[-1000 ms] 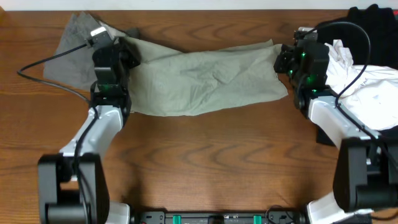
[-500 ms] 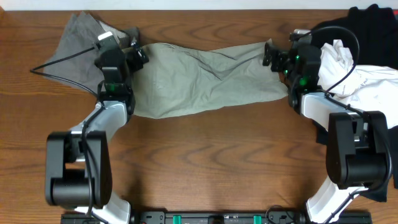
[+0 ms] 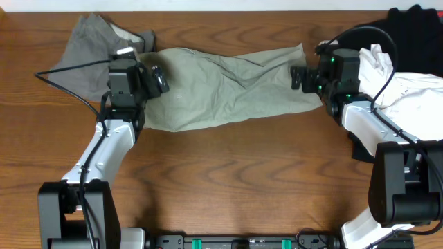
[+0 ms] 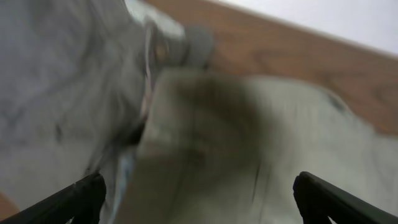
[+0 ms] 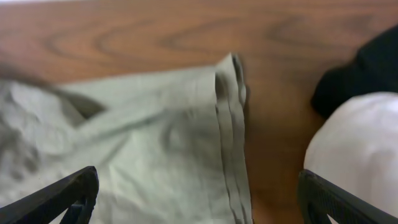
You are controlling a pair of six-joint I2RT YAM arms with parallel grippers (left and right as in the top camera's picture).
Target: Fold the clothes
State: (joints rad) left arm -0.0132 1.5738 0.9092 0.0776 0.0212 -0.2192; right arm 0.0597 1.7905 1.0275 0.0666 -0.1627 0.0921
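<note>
The khaki shorts (image 3: 228, 86) lie stretched across the upper-centre tabletop (image 3: 228, 180); left gripper (image 3: 158, 77) and right gripper (image 3: 296, 76) hover open at either end, holding nothing. Risk: a left-end grasp could also pinch the adjoining grey shorts (image 3: 86, 48).

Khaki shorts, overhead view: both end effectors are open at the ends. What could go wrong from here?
1. The khaki shorts lie with their left end against the grey shorts, by the open left end effector; a grasp there might pinch both.
2. The cloth lies wrinkled, so folding now would likely trap creases.
3. The right end effector works beside the white shirt; a wide swing could drag it.
</note>
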